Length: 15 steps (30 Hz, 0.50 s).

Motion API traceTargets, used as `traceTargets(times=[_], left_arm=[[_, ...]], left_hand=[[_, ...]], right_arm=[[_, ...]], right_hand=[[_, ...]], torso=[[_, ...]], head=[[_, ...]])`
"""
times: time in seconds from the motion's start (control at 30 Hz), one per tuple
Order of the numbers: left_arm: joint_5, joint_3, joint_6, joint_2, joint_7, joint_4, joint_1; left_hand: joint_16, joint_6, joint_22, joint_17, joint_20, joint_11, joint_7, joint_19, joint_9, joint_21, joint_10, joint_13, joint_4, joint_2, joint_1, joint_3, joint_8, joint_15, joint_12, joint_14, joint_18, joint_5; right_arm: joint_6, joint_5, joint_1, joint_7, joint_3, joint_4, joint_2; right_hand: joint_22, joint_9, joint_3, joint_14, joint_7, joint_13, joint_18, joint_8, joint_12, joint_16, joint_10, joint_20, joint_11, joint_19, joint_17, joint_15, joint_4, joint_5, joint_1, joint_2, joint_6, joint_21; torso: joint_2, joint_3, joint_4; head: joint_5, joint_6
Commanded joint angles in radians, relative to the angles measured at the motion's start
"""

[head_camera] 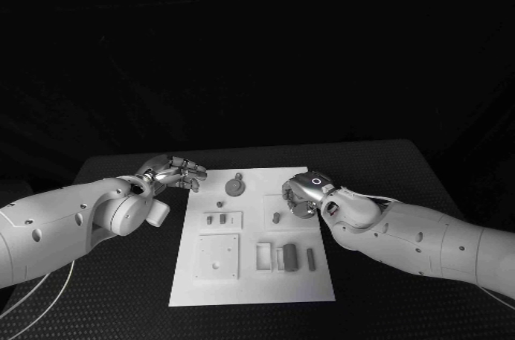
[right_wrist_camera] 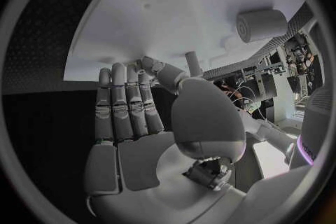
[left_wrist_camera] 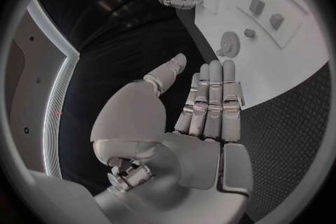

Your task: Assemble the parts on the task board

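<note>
Left hand (head_camera: 172,171) hovers off the board's (head_camera: 252,292) far left corner, fingers straight and close together, holding nothing. Right hand (head_camera: 305,194) sits over the board's far right corner, fingers spread, nothing held. Gear (head_camera: 235,186) lies near the far edge; two cylinders lie on their sides and other small parts sit in recesses. No writing can be read.

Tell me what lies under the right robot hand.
The right robot hand hovers over the task board's right upper corner, holding nothing. A small part sits just beside it; anything directly beneath is hidden.
</note>
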Motion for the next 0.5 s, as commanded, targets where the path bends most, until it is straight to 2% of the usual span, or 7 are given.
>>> traceTargets(times=[0.03,0.27,0.5], left_arm=[[-0.005,0.001,0.013,0.001,0.006,0.002,0.001],[-0.006,0.001,0.013,0.002,0.006,0.001,0.001],[-0.006,0.001,0.013,0.004,0.007,-0.001,0.001]], left_hand=[[-0.005,-0.009,-0.001,0.002,0.004,-0.002,0.002,0.006,-0.001,-0.004,-0.008,-0.001,0.001,-0.001,-0.003,-0.005,-0.005,0.005,0.0,0.0,0.013,0.005],[-0.005,-0.01,-0.001,0.002,0.004,-0.002,0.002,0.006,-0.001,-0.004,-0.008,-0.001,0.001,-0.001,-0.003,-0.004,-0.005,0.006,0.0,0.0,0.013,0.005],[-0.006,-0.011,-0.001,0.002,0.004,-0.001,0.002,0.006,-0.001,-0.004,-0.009,-0.002,0.001,-0.001,-0.003,-0.004,-0.005,0.006,0.0,0.0,0.013,0.005]], right_arm=[[0.087,-0.006,-0.016,-0.022,-0.011,-0.006,-0.005],[0.072,-0.012,-0.016,-0.031,-0.011,-0.001,-0.005],[0.045,-0.016,-0.016,-0.032,-0.011,0.007,-0.007]], right_hand=[[0.021,0.0,0.004,-0.002,0.001,-0.004,0.016,-0.002,-0.002,-0.003,0.001,0.003,0.002,-0.006,-0.002,0.005,0.0,0.001,0.002,-0.001,-0.002,-0.004],[0.023,0.01,0.007,0.025,-0.008,-0.011,0.021,0.004,0.005,0.009,0.029,-0.001,-0.009,0.018,-0.006,-0.006,-0.002,0.001,0.01,0.021,0.02,0.009],[0.023,0.016,0.006,0.043,-0.014,-0.015,0.021,0.007,0.006,0.016,0.047,-0.008,-0.015,0.035,-0.008,-0.014,-0.003,0.001,0.016,0.02,0.032,0.019]], torso=[[0.0,0.0003,0.0],[-0.001,-0.0004,0.0004],[0.0,-0.0005,0.0]], head=[[-0.001,-0.001],[-0.002,-0.001],[-0.003,0.001]])
